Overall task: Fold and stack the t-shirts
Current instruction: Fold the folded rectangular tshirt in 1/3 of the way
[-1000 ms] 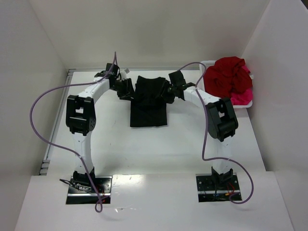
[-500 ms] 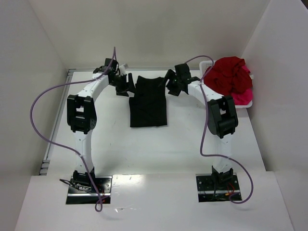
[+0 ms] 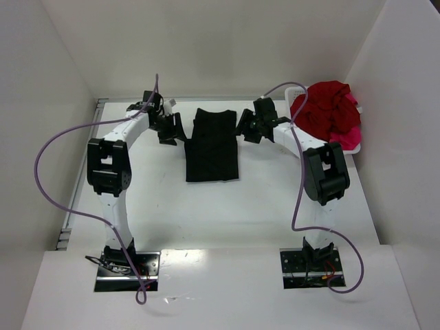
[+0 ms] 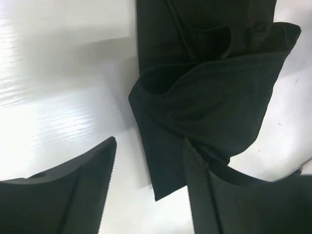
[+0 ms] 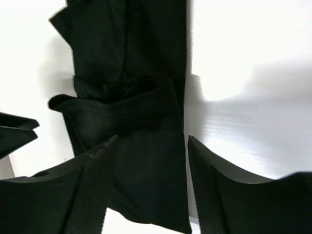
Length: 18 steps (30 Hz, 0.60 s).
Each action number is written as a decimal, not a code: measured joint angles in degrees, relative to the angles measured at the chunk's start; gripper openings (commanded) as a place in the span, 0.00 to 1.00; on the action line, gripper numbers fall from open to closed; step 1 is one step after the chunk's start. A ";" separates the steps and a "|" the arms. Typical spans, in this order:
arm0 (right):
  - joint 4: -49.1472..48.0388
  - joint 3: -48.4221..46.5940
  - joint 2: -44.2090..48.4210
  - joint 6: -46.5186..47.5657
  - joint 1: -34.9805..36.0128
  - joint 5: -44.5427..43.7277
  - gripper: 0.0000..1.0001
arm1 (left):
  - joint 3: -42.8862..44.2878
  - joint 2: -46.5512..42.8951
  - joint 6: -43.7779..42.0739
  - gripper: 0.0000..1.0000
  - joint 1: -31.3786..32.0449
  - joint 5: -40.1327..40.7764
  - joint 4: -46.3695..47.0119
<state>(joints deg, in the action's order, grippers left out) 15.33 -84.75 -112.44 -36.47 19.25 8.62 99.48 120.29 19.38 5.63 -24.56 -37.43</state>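
Letting go is what just happened: a moment ago both tools were pressed in on the two sides of the plain black cloth t-shirt (image 3: 213, 148), and now they have pulled back, one to each side of it. The left tool (image 3: 167, 127) sits just beside the shirt's left edge and the right tool (image 3: 249, 127) sits just beside its right edge. Both are open and hold nothing. In the left wrist view the left tool (image 4: 150, 144) has a clear gap between its fingers, with the black shirt (image 4: 209, 97) lying flat under it. The right wrist view shows the same for the right tool (image 5: 152, 141) over the shirt (image 5: 126, 73). Flaps of cloth lie turned in over the middle of the shirt. I think this means the side folds are done, and the shirt still needs a fold across its length. The shirt lies on the white surface (image 3: 227, 213), between the two arms and toward the far wall. It is now a compact rectangle, only somewhat longer than wide. Its long way runs from the arms' side straight toward the far wall. The turned-in flaps are at the far end, so I guess the shoulders point away from the arms. A crumpled dark red shirt (image 3: 328, 110) and a bright pink shirt (image 3: 347, 137) wait in the white plastic basket (image 3: 300, 89) at the far right.
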 measured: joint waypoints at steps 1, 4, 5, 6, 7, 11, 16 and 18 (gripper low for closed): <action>0.04 0.44 0.00 0.13 0.00 -0.02 0.63 | -0.07 0.24 0.04 0.64 0.20 0.00 0.13; 0.07 1.20 0.00 0.20 0.00 -0.20 0.63 | -0.09 1.20 0.15 0.61 0.59 0.00 1.29; 0.00 1.20 -0.02 0.20 0.00 -0.20 0.63 | -0.09 1.62 0.15 0.61 0.74 -0.13 1.79; -0.24 1.20 -0.02 0.22 0.00 -0.13 0.63 | -0.09 2.10 0.17 0.61 0.85 -0.48 2.19; -0.68 1.20 -0.07 0.22 0.00 0.09 0.64 | -0.09 2.54 0.20 0.61 0.92 -1.03 2.56; -2.32 1.18 -0.76 0.37 0.00 0.68 0.64 | -0.09 4.74 0.11 0.61 0.94 -2.19 3.74; -2.40 0.02 -3.43 0.83 0.00 0.90 0.61 | 0.28 7.26 0.11 0.55 0.94 -2.54 4.90; -2.40 -0.68 -4.66 1.05 0.00 0.98 0.61 | 1.38 8.59 0.15 0.51 0.94 -3.21 4.98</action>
<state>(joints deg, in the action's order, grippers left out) 12.93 -85.43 -117.10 -35.42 19.25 9.61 100.86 128.88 19.53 6.57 -27.77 -32.45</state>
